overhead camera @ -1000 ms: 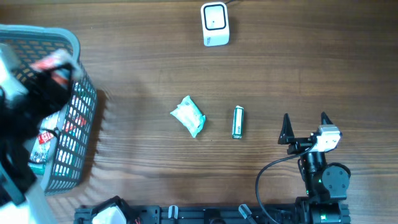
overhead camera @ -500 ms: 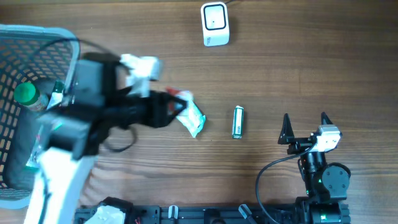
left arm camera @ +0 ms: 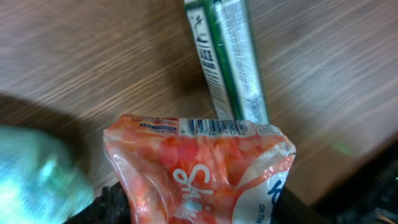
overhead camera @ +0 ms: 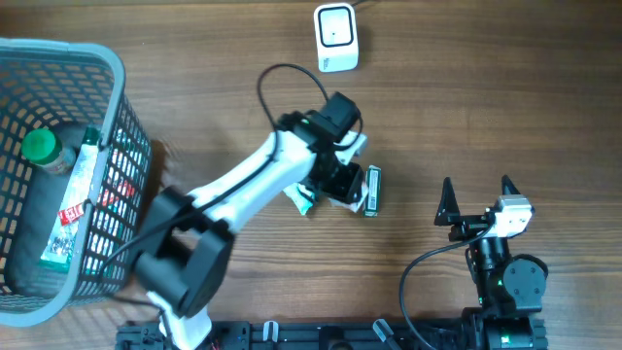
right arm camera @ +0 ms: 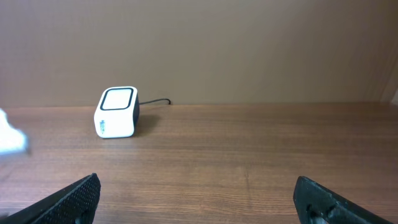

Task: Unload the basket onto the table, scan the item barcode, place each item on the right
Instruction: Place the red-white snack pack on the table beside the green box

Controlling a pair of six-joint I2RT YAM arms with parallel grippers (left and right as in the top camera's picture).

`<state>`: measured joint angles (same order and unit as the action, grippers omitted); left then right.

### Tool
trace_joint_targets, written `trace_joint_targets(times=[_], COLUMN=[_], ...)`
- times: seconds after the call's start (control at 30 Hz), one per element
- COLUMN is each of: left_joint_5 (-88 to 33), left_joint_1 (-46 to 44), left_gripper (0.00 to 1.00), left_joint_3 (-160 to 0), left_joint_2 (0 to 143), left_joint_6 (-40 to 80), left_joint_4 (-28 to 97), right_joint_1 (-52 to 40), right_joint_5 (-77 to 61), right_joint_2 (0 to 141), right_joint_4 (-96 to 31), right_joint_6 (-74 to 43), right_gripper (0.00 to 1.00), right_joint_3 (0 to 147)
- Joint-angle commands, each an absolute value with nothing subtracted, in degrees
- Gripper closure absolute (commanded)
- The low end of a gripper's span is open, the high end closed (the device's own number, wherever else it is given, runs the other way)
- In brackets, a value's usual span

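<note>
Wood-grain tabletop (overhead camera: 505,97) fills the overhead view. A grey mesh basket (overhead camera: 115,73) stands at the left and a small white scanner (overhead camera: 335,37) sits at the far edge, near the middle.

From above, the left arm (overhead camera: 243,185) reaches from the near left corner diagonally to mid-table, its wrist bent down. The left gripper (overhead camera: 340,185) hangs just left of a slim green tube box (overhead camera: 371,190) lying flat. A teal-and-white packet (overhead camera: 302,200) peeks out beneath the arm. What the claw carries is hidden from up here.

The left wrist camera settles it. An orange snack packet (left arm camera: 199,168) is pinched between the dark fingers (left arm camera: 115,200), with its barcode strip along the top edge facing the lens. Beyond it lies the green box, and the teal packet is a blur at the left.

The right gripper (overhead camera: 476,199) rests at the near right, well apart from everything, with its prongs spread wide and nothing between them. Its wrist camera looks level across bare table toward the scanner, showing the scanner's dark top window and trailing cable.
</note>
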<state>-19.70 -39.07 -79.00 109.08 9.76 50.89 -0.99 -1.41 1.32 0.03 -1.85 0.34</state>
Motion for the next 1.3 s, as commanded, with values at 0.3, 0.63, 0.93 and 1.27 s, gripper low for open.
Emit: trace_joint_targets(times=[0.3, 0.63, 0.93, 1.27], left_joint_5=[-5.3, 10.3, 25.2, 24.9], left_joint_1=[-38.4, -38.0, -24.8, -4.4], left_gripper=[0.00, 0.00, 0.00, 0.00], left_joint_3=[-93.4, -115.1, -115.1, -115.1], left_joint_2=[107.0, 88.1, 72.1, 72.4], left_joint_6=[9.5, 9.5, 21.5, 31.0], left_joint_4=[64.8, 77.6, 77.5, 78.7], right_joint_1=[-1.3, -1.3, -1.3, -1.3], right_joint_5=[-0.9, -0.9, -0.9, -0.9], right_joint_2=[1.3, 1.3, 1.3, 1.3], right_joint_4=[0.2, 0.2, 0.2, 0.2], right_joint_6=[-2.4, -2.3, -2.3, -2.3], right_gripper=[0.00, 0.00, 0.00, 0.00], right_joint_3=[0.3, 0.3, 0.3, 0.3])
